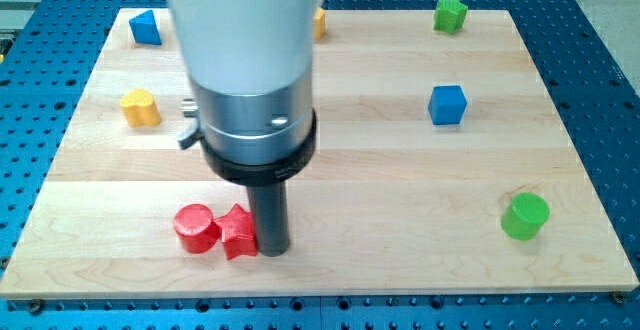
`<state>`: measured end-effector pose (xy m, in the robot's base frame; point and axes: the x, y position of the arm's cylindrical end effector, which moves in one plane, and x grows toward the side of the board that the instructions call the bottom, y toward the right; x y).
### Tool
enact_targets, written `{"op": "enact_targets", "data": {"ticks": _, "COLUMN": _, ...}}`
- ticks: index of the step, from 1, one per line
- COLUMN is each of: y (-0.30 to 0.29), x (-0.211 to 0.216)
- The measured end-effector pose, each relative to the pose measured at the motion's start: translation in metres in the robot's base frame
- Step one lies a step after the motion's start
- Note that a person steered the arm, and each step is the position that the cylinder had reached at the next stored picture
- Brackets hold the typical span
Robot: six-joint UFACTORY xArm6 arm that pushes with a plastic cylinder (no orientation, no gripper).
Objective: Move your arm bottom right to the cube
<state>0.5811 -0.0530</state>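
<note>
Down at the view's bottom, my tip (274, 249) touching the right side of the red star (238, 234), red cylinder (195, 228) just left of that. No pincer on this arm, just a bare rod. Blue cube (448, 104) well apart, up toward the view's right on the wooden surface (400, 240). Green cylinder (525, 216) near the right edge, green star (451, 14) at top right. Yellow block (141, 108) and another blue block (146, 28) on the left.

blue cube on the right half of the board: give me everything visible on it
The blue cube is a small solid block, plain matte blue, with its top face lighter than its front. It sits flat and upright on the wooden board, toward the view's right and above mid-height. Nothing touches it: my tip is far off at the view's lower left, beside the red star block.
</note>
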Motion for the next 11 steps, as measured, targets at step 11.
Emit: {"op": "enact_targets", "data": {"ticks": 11, "y": 0.091, "x": -0.064}}
